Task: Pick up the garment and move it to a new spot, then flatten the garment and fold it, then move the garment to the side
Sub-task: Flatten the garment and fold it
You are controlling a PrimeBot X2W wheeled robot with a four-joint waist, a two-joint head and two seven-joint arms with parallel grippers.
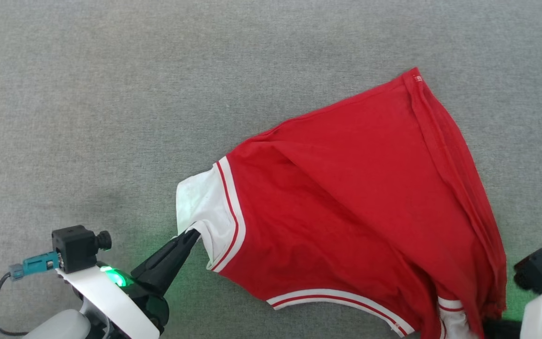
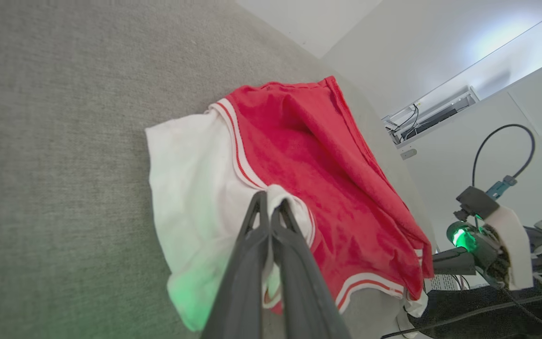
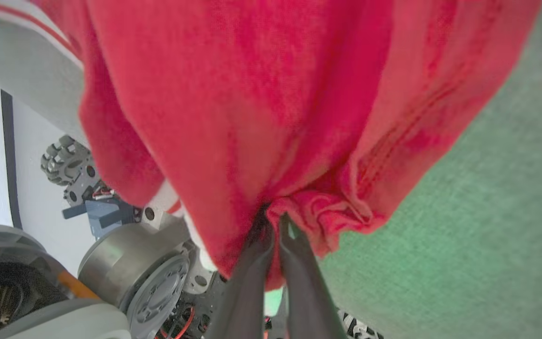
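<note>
The left gripper (image 1: 190,235) clamps the garment (image 1: 346,197) by a white sleeve, the right gripper (image 3: 273,221) by its bunched red edge; uneven pulling across the tabletop (image 1: 111,94) could slip either pinch.

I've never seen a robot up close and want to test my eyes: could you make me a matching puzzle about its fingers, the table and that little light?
Things:
1. left fingers
2. right fingers
3. table
4. light on the left wrist

Descriptions:
a. grey
b. shut on bunched red cloth of the shirt
c. green
d. shut on the white sleeve

Pairs: 1-d, 2-b, 3-a, 4-c.
</note>
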